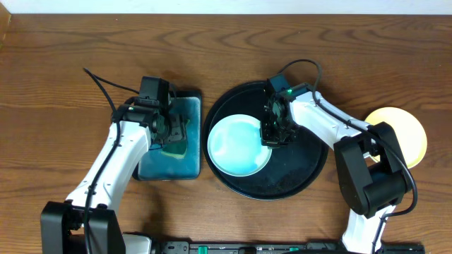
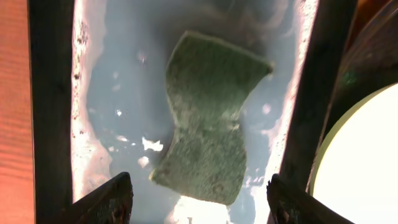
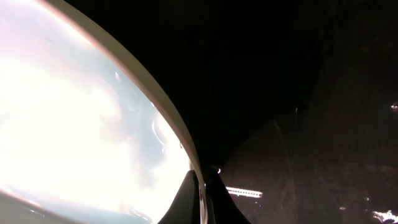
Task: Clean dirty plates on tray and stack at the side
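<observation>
A pale mint plate (image 1: 236,144) lies in the left half of the round black tray (image 1: 304,176). My right gripper (image 1: 275,134) is shut on this plate's right rim. In the right wrist view its fingers (image 3: 202,186) pinch the thin rim, with the bright plate (image 3: 74,112) to the left and the dark tray (image 3: 298,93) to the right. A pale yellow plate (image 1: 406,130) sits on the table right of the tray. My left gripper (image 1: 169,130) hangs open over a green sponge (image 2: 208,118) lying in the water, its fingers (image 2: 118,196) apart on either side of it and not touching it.
The rectangular black basin (image 1: 169,166) of blue-green water stands just left of the tray, almost touching it. In the left wrist view the basin wall (image 2: 305,93) separates the water from the tray and the plate (image 2: 367,162). Bare wooden table surrounds both.
</observation>
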{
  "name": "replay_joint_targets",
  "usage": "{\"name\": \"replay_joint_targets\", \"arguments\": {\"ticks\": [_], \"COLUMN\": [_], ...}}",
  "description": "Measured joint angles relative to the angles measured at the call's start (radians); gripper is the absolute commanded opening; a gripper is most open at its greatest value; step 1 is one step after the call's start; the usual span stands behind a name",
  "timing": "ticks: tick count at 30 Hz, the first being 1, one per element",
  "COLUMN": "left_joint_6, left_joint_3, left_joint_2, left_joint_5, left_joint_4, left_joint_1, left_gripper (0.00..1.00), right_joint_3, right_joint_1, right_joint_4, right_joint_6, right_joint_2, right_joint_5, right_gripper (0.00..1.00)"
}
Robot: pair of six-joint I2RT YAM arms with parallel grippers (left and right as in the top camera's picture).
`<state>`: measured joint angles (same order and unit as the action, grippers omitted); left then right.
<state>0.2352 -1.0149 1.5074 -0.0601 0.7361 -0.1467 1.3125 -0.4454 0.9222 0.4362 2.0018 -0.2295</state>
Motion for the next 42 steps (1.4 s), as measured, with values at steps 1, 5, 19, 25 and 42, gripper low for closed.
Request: {"name": "replay_joint_targets", "arguments": {"ticks": [1, 5, 19, 25, 42], "left_joint_6": [0.0, 0.0, 0.0, 0.0, 0.0], "left_joint_3": [0.0, 0.0, 0.0, 0.0, 0.0], "left_joint_2": [0.0, 0.0, 0.0, 0.0, 0.0], "left_joint_5": [0.0, 0.0, 0.0, 0.0, 0.0], "left_joint_4": [0.005, 0.016, 0.017, 0.018, 0.018], "left_joint_1": [0.0, 0.0, 0.0, 0.0, 0.0], "left_gripper": [0.71, 0.71, 0.71, 0.71, 0.71], "right_joint_3": [0.0, 0.0, -0.007, -0.018, -0.018], "right_joint_1": [0.0, 0.0, 0.092, 0.187, 0.219], "right_joint_4": [0.0, 0.0, -0.003, -0.001, 0.058], "right_joint_6": [0.0, 0.0, -0.117, -0.162, -0.193], "right_joint_2": [0.0, 0.0, -0.007, -0.085, -0.336], "right_joint_5": [0.0, 0.0, -0.047, -0.037, 0.311], "right_gripper": [0.01, 0.01, 0.01, 0.01, 0.01]}}
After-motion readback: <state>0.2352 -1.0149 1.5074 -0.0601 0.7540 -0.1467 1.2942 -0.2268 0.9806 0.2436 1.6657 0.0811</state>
